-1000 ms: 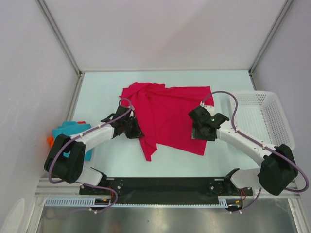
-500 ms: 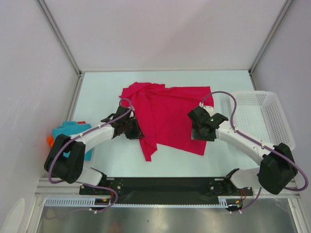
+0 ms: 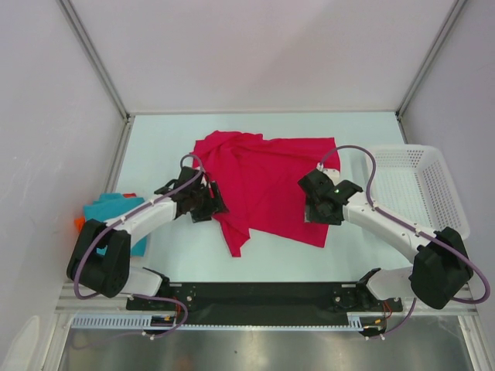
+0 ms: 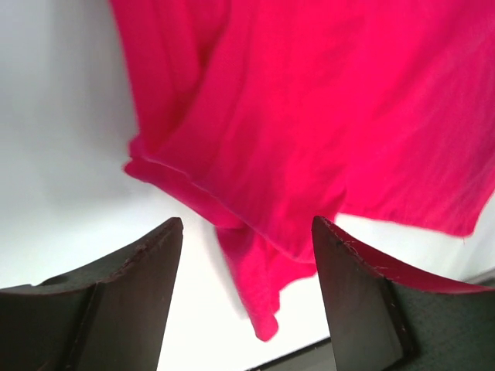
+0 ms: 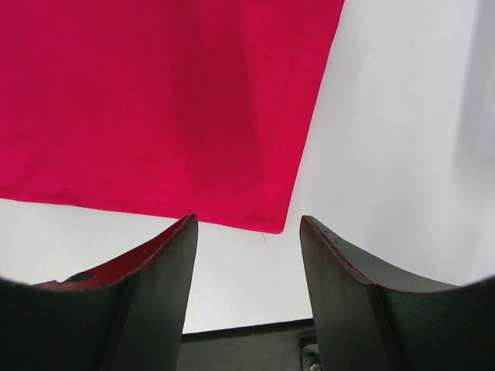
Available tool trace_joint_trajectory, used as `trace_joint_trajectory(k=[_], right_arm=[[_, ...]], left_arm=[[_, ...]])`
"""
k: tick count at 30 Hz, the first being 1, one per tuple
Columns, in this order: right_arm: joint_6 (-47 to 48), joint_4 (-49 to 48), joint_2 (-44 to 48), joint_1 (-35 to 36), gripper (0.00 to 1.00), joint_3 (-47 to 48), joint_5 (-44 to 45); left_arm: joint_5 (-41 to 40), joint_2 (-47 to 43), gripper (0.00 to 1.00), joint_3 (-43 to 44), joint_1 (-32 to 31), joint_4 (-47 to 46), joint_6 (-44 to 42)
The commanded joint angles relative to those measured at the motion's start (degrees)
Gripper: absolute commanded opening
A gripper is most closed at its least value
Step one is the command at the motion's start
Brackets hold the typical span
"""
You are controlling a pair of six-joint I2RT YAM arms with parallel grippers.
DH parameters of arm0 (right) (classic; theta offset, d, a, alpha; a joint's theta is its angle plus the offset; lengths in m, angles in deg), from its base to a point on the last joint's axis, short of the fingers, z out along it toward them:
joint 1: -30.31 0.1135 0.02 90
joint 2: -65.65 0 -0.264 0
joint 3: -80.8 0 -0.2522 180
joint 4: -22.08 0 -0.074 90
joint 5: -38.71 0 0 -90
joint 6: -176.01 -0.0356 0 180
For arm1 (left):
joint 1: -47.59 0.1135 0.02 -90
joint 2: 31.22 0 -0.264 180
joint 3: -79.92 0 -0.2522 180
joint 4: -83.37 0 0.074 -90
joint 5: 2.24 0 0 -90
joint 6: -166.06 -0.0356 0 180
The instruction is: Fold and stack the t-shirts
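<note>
A large crimson-pink t-shirt (image 3: 267,182) lies partly folded in the middle of the table, its left side bunched into a long narrow fold. My left gripper (image 3: 210,202) hovers at that left fold, open. In the left wrist view the shirt (image 4: 309,116) lies beyond the spread fingers (image 4: 131,294) of my left gripper (image 4: 246,263), ungripped. My right gripper (image 3: 317,210) is open over the shirt's near right part. In the right wrist view my gripper (image 5: 247,232) sits just short of the shirt's (image 5: 155,100) near corner. A teal t-shirt (image 3: 104,209) and an orange one (image 3: 79,224) sit at the table's left edge.
A white mesh basket (image 3: 418,185) stands at the right edge of the table, just beyond the right arm. Metal frame posts and pale walls enclose the table on three sides. The black base rail (image 3: 263,297) runs along the near edge.
My left gripper has opened, let go of the shirt's left fold and drawn back slightly to the left. The right arm and gripper have stayed put.
</note>
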Motion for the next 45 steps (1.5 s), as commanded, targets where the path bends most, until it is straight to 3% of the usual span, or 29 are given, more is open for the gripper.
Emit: trace_joint_trajectory(k=[1,17,28,30,31,32,34,45], right_arm=[[-1.11,0.91,-0.04,0.28,0.60,1.77,1.90],[-0.67,0.56,-1.97,0.19,0.59,2.83,2.33],[-0.32,0.47,-4.17,0.19,0.59,3.80,2.77],[-0.32,0.38,-4.52,0.19,0.59,3.80,2.95],[-0.32,0.38,-4.61,0.19,0.59,3.62,2.95],[-0.32,0.38,-4.78,0.19,0.59,3.36,2.86],[-0.32,0.30,-5.22,0.02,0.60,3.09,2.60],[-0.06,-5.41,-7.59,-3.94,0.64,-4.11,-0.13]], left_arm=[[-3.01,-1.09,0.73,0.19,2.22,-0.05,0.35],[-5.47,0.85,0.69,4.49,4.42,0.74,-0.79],[-4.68,5.59,0.59,7.05,4.42,-1.37,-0.44],[-4.42,5.94,0.46,6.70,4.42,-1.72,-0.35],[-4.33,5.86,0.37,6.52,4.42,-1.99,-0.26],[-4.24,6.03,0.15,6.43,4.42,-2.07,-0.18],[-4.24,6.12,0.00,6.43,4.42,-1.99,-0.09],[-5.29,-0.81,0.00,8.63,6.26,4.06,-2.19]])
